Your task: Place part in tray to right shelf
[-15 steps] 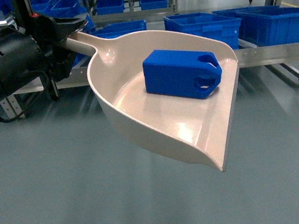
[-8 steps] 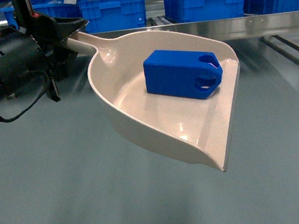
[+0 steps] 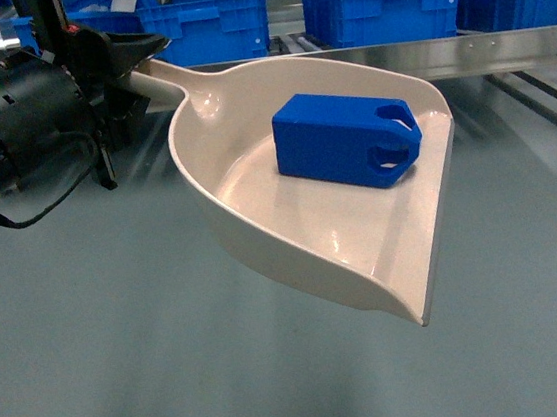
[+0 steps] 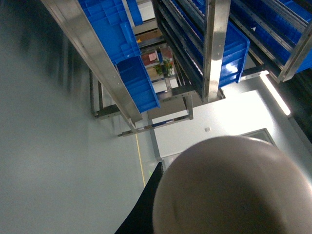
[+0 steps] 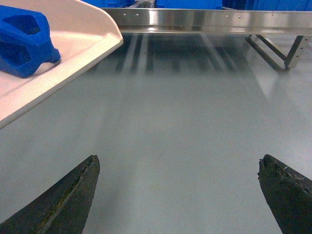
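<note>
Head view: my left gripper (image 3: pixel 127 70) is clamped on the handle of the scoop (image 3: pixel 259 211), holding it up over the grey floor (image 3: pixel 125 367). The blue block (image 3: pixel 346 138) sits inside near the flat lip, lugs pointing right, well away from those fingers. Right gripper (image 5: pixel 180 195) is spread wide open on nothing; in its wrist cam the block and scoop lip are off to the upper left. Compared with half a second ago, the scoop and block sit slightly further right, and the shelf (image 3: pixel 502 45) beam with its blue crates (image 3: pixel 386 5) looks much the same.
</note>
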